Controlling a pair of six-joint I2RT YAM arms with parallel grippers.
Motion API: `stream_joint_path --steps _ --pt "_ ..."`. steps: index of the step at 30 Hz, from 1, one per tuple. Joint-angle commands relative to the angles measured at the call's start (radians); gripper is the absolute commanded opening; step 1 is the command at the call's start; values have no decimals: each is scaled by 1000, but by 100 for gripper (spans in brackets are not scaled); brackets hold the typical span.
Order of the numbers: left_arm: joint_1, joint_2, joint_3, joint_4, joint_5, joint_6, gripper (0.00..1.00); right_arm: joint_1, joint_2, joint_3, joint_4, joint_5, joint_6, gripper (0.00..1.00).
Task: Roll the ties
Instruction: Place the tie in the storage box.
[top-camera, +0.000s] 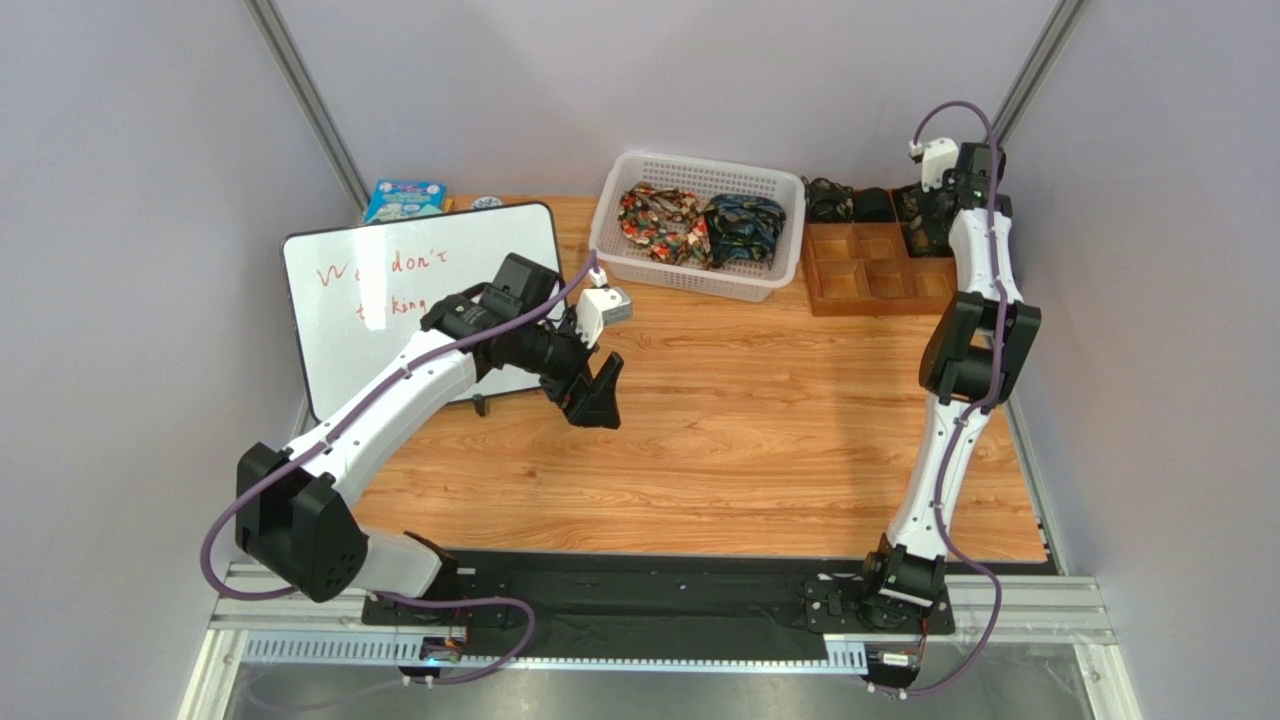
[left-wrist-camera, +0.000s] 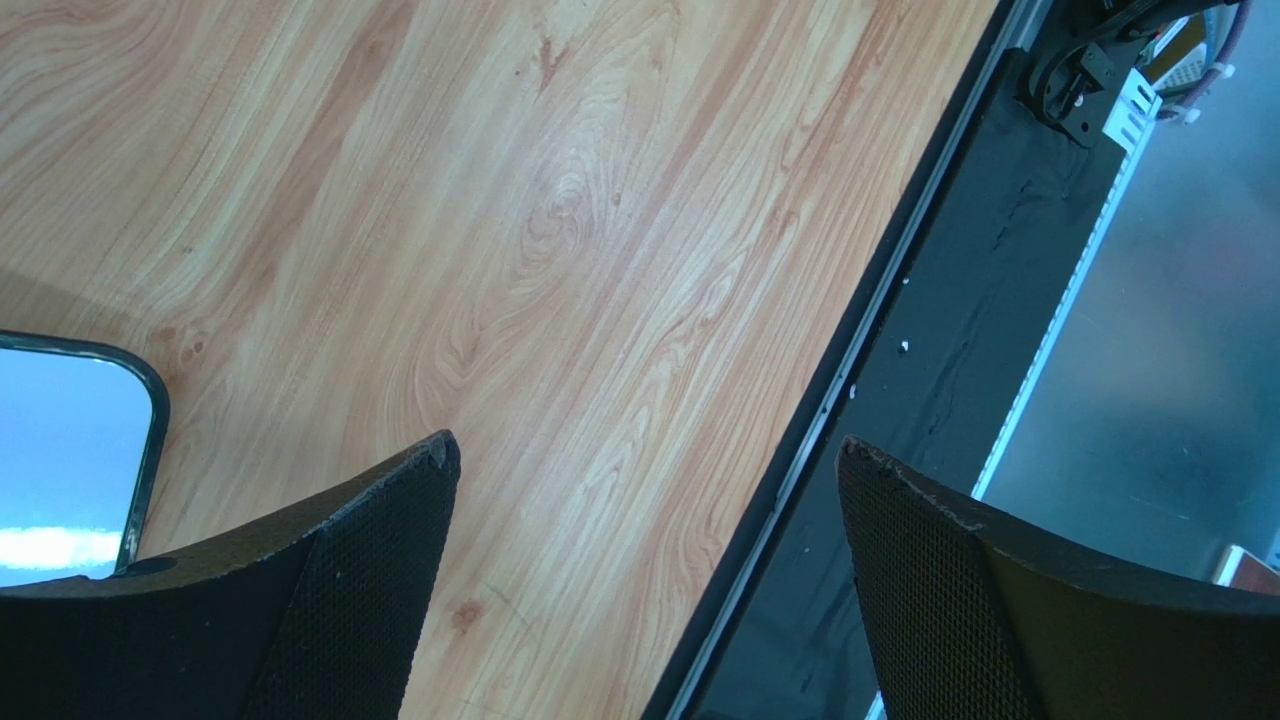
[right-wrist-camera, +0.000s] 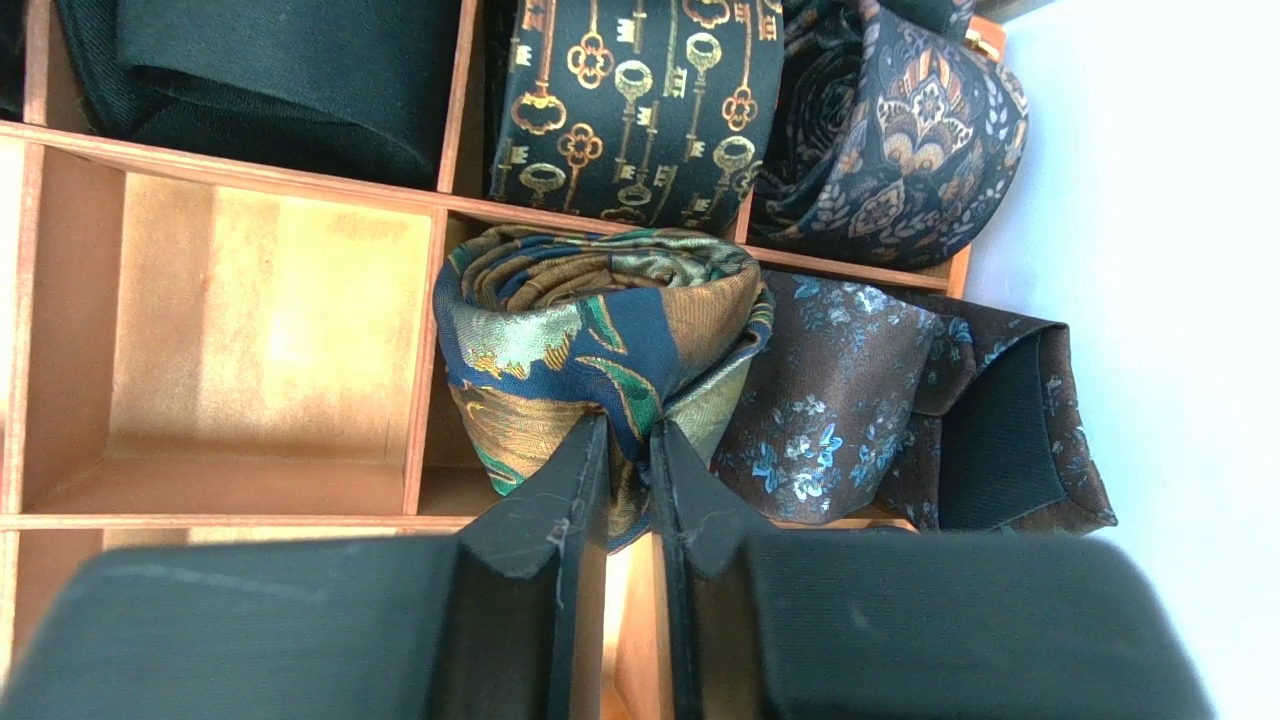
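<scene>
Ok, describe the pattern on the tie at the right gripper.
Tie: navy, gold, green swirls; right wrist.

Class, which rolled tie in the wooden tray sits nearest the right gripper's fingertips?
The gold, green and navy paisley rolled tie; the right gripper pinches its edge, unlike the key-patterned tie.

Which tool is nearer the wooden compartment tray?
Right. The right tool is over the tray, pinching a green-gold rolled tie in one compartment; the left tool hangs open over table beside the whiteboard.
</scene>
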Motion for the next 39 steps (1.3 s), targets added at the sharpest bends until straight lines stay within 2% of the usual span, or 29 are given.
stream_joint_path --steps 1,9,16,17,18,20,26,30,39 --pt "6 -30 0 8 26 -23 99 24 28 -8 113 4 22 16" --pt "7 -35 0 5 27 -24 99 24 -23 -45 127 1 78 32" --pt "9 -35 5 11 27 -29 99 15 -49 -62 182 -7 109 30" --pt "9 -37 4 9 24 -26 99 15 -46 -51 185 -13 115 32" --pt "9 -38 4 9 24 -26 100 15 -43 -48 190 -16 124 39" --pt "9 -43 -7 12 21 -24 99 15 -40 -47 211 -23 141 44" --pt "13 -44 -12 8 18 -21 100 16 -23 -34 246 -42 167 42" --pt "13 -43 -6 5 18 -24 99 19 5 -22 248 -33 169 34" --pt "21 -49 5 -8 18 -21 99 18 -15 -31 184 -33 164 34"
